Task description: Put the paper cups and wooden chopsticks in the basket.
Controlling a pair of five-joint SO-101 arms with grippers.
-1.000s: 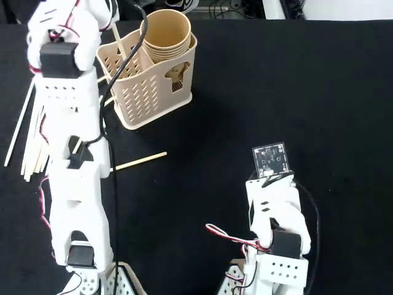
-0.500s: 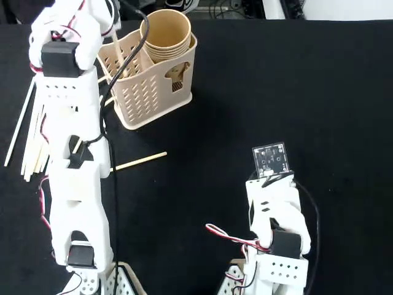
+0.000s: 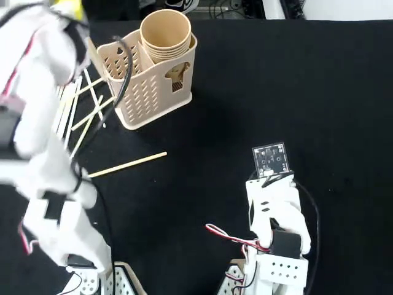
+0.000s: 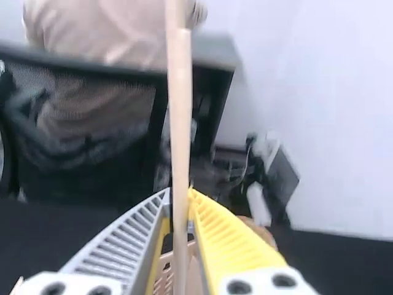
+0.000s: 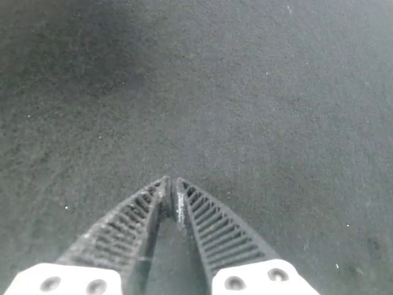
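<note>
The beige slotted basket stands at the table's back left, with a stack of paper cups upright in its right compartment. My left gripper is raised high and shut on a wooden chopstick that sticks out past its fingertips toward the room. In the high view the left arm looms over the table's left side. One chopstick lies alone in front of the basket. Several more chopsticks lie fanned left of it. My right gripper is shut and empty just above the black cloth.
The right arm rests folded at the front right, its camera board facing up. A black cloth covers the table, bare at the right. Cables and a chair show past the far edge.
The left arm has lifted up and swung away from the basket with the chopstick in its grip, uncovering the chopsticks on the table beside the basket. The right arm has stayed still.
</note>
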